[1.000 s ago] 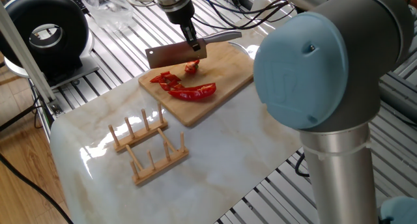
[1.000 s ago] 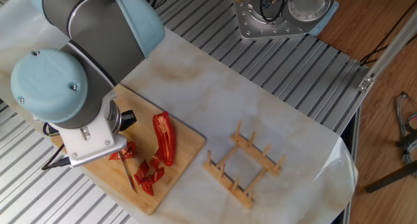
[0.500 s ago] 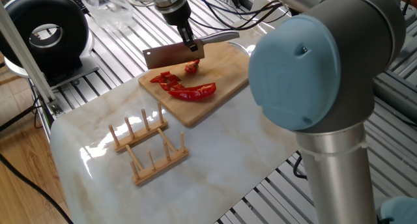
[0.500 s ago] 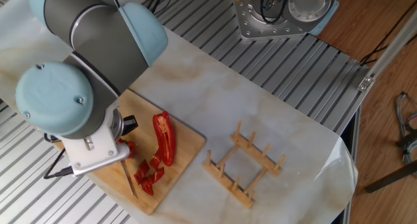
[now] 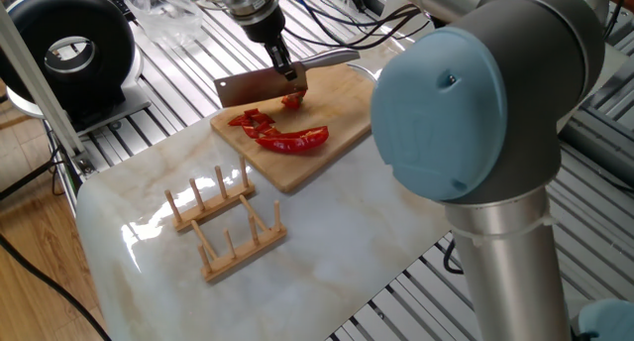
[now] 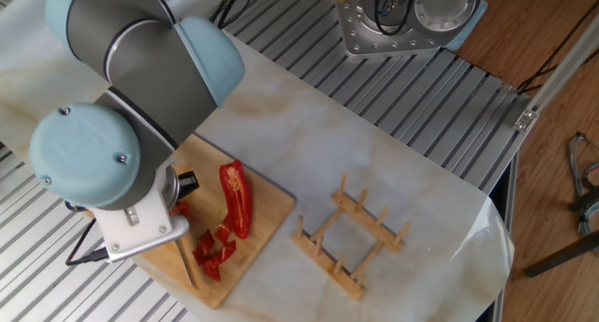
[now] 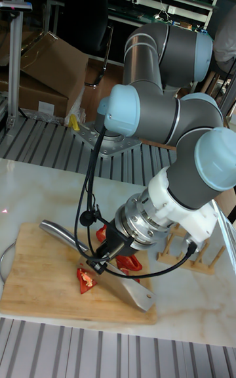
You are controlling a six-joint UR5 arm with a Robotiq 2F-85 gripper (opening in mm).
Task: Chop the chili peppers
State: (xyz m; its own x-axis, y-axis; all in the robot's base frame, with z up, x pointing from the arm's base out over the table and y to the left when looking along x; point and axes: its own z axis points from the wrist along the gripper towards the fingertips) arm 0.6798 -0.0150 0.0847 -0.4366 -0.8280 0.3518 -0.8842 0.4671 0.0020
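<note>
On the marble bench [image 5: 327, 232], nearest sits an empty wooden rack [image 5: 224, 225]; beyond it the chili peppers [image 5: 280, 135], one long half and several cut bits, lie on the cutting board [image 5: 337, 108]. Farther back, the fingers [image 5: 281, 62] pinch a cleaver [image 5: 264, 84] poised above stray pieces. A slanted chop could scatter bits off the board's edge.
</note>
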